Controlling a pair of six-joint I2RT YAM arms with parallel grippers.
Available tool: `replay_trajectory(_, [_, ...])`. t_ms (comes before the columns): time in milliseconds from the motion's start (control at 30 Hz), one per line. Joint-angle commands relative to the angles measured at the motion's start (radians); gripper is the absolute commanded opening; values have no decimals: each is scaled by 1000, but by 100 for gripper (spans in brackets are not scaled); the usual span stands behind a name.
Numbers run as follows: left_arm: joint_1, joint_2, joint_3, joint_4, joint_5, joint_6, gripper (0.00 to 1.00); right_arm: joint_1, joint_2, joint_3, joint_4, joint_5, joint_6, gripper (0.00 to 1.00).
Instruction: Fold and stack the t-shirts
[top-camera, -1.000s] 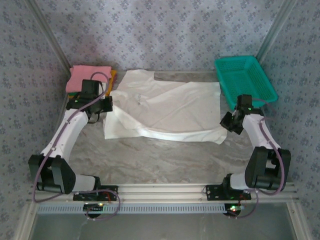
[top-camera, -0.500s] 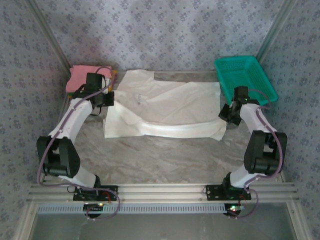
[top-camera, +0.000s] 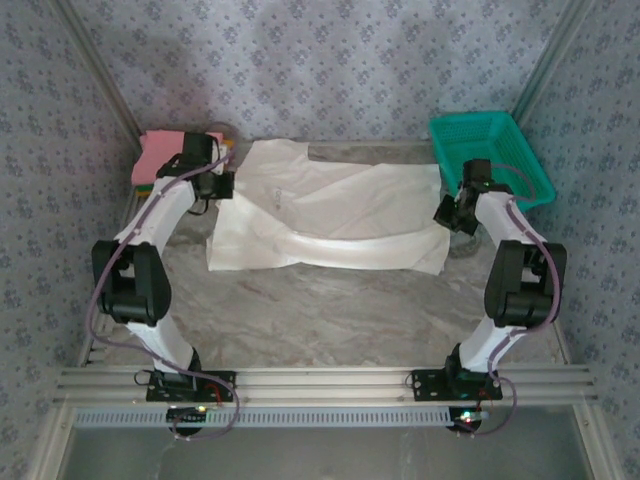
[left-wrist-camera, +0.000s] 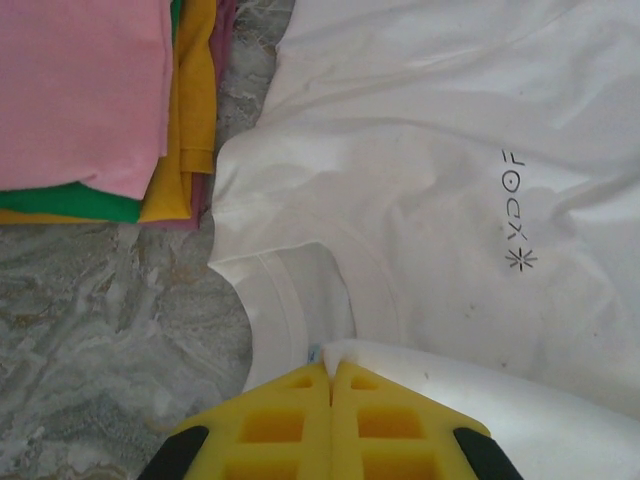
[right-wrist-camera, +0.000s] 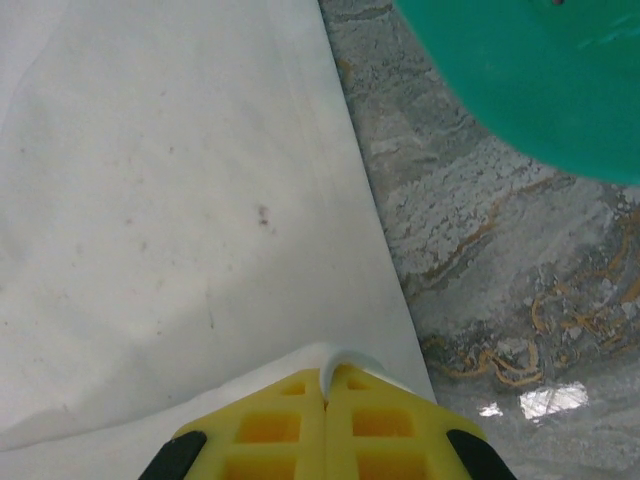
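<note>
At the tabletop's (top-camera: 330, 310) far-left corner, the folded stack (top-camera: 158, 158) is lying just beside the white t-shirt (top-camera: 330, 205), with the pink shirt (left-wrist-camera: 80, 90) on top and green and orange ones beneath. The left fingers (left-wrist-camera: 285, 425) are pinching closed on the t-shirt's left edge by the neckline, and the small chest mark (left-wrist-camera: 518, 215) is facing up. The t-shirt is spreading across the far middle of the tabletop, with a raised ridge running through its near half. The right fingers (right-wrist-camera: 378, 425) are clamping its right edge. The teal mesh basket (top-camera: 492, 158) is sitting just beyond them at the far-right corner. By the look of it, the thin cotton is at risk of slipping from either pinch if the arms are pulling unevenly, which would leave a skewed fold. The left arm is working close enough to nudge the stack, and the basket is crowding the right arm's swing.
</note>
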Motion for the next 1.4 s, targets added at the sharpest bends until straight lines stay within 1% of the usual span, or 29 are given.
replay_trajectory(0, [4,39,81,-1,-14,33,0,3,45,58,-9,-4,-11,0])
replay_trajectory(33, [4,54,105,-7,-16,38,1,3,55,70,-12,-4,-8,1])
replay_trajectory(67, [3,74,132,-16,-23,43,9,3,65,84,-18,-5,-4,6])
replay_trajectory(100, [4,92,162,-24,-32,48,19,3,76,102,-23,-8,0,13])
replay_trajectory(167, [4,126,231,-49,-45,54,44,3,95,155,-37,-10,0,27])
replay_trajectory(200, [4,140,271,-63,-57,54,54,3,106,190,-53,-7,0,28])
replay_trajectory(233, [4,148,307,-78,-75,46,61,4,112,220,-77,-3,-1,29])
replay_trajectory(267, [3,147,346,-94,-82,34,62,3,111,253,-103,-1,-3,30])
replay_trajectory(333, [-8,110,356,-95,-88,1,63,6,88,289,-117,29,-15,33])
replay_trajectory(400, [-37,19,287,-88,-96,-57,64,20,23,270,-132,26,-17,34])
replay_trajectory(433, [-53,-25,228,-74,-95,-87,64,29,-23,224,-122,16,-10,34])
replay_trajectory(533, [-101,-186,-19,-29,-99,-186,65,52,-229,-69,-16,-23,53,40])
replay_trajectory(600, [-125,-295,-208,15,-90,-241,63,40,-357,-266,12,-96,117,42])
replay_trajectory(667, [-134,-384,-359,29,-81,-283,62,6,-440,-382,3,-138,125,42])
replay_trajectory(733, [-133,-448,-465,20,-83,-313,62,-39,-485,-450,-14,-160,120,42])
replay_trajectory(800, [-122,-468,-538,6,-76,-329,62,-108,-484,-483,-24,-209,98,43])
replay_trajectory(900, [-77,-420,-586,-8,-35,-351,60,-171,-417,-495,2,-272,53,42])
replay_trajectory(967, [-64,-398,-612,29,-18,-355,58,-183,-366,-487,26,-291,28,41])
replay_trajectory(1067, [-47,-378,-644,101,-9,-368,51,-195,-311,-497,112,-342,33,41])
replay_trajectory(1167, [-19,-330,-650,142,9,-373,50,-199,-265,-496,164,-333,36,42])
replay_trajectory(1233, [1,-295,-643,153,13,-372,48,-196,-240,-502,211,-345,49,43])
replay_trajectory(1267, [9,-279,-643,162,14,-372,46,-192,-220,-505,238,-349,56,43])
replay_trajectory(1367, [27,-240,-633,180,24,-386,44,-178,-153,-495,275,-364,66,43])
